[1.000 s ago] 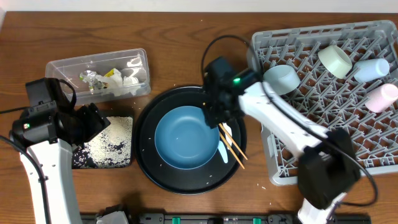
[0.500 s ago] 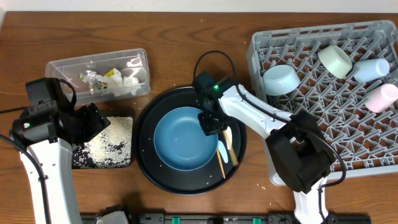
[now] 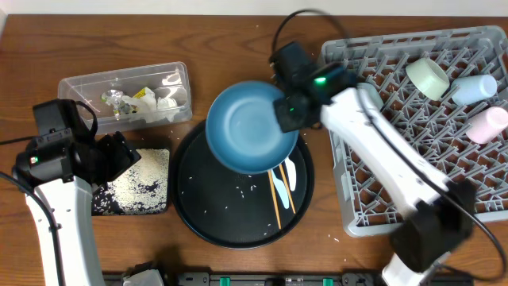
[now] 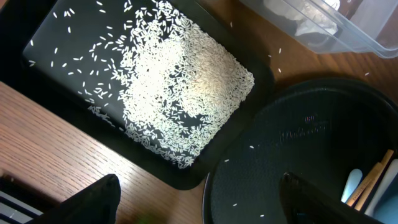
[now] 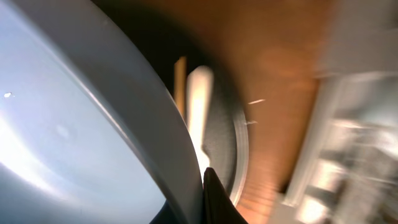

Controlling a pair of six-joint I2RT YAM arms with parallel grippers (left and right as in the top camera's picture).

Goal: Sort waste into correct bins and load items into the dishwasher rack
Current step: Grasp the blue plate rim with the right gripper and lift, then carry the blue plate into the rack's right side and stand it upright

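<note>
My right gripper (image 3: pixel 287 111) is shut on the rim of the big blue bowl (image 3: pixel 248 127) and holds it tilted in the air above the back of the round black tray (image 3: pixel 230 214). The right wrist view is blurred; the bowl's wall (image 5: pixel 74 124) fills its left side, with one dark fingertip (image 5: pixel 214 196) pressed against the rim. Wooden chopsticks (image 3: pixel 278 195) and a white spoon (image 3: pixel 288 173) lie on the round tray among loose rice grains (image 3: pixel 242 191). My left gripper (image 4: pixel 199 186) hangs open beside the shallow black tray (image 4: pixel 56 102), which is partly covered with rice (image 4: pixel 180 87).
The grey dishwasher rack (image 3: pixel 476 183) fills the right side, holding a pale-green cup (image 3: pixel 429 77), a pale-blue cup (image 3: pixel 475 87) and a pink cup (image 3: pixel 486 123). The clear tub (image 3: pixel 73 84) with wrapper scraps and tissue stands at the back left.
The right gripper shut on the blue bowl's rim and lifted it off the round tray, up and back toward the rack. The chopsticks and spoon shifted slightly. The left arm stayed still.
</note>
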